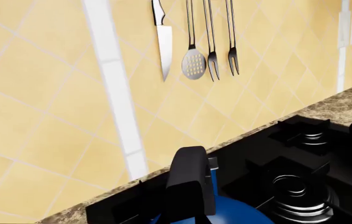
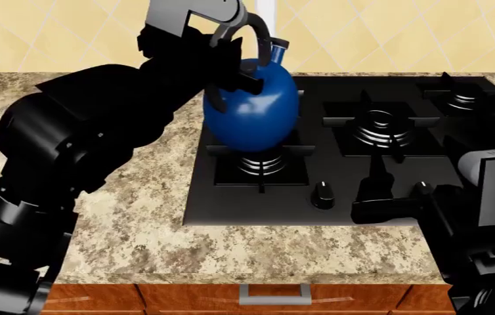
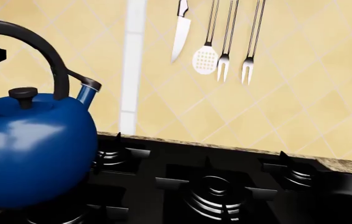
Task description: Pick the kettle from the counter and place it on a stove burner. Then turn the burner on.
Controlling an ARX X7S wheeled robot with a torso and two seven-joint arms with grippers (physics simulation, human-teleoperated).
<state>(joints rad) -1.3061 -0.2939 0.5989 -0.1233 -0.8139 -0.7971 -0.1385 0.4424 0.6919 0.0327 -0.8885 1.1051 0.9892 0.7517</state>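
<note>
Speckled beige-and-brown granite counter [image 2: 134,223] above reddish wooden cabinets [image 2: 177,300] with a metal handle [image 2: 274,294]; flat black stove [image 2: 230,210] set into it, ringed burners under black grates, black knobs [image 2: 323,195] along its front edge

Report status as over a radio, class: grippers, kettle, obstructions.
Left gripper shut on kettle handle, kettle over front-left burner. Right gripper: state unclear, low beside the knobs. Nothing visible blocking the burner.
</note>
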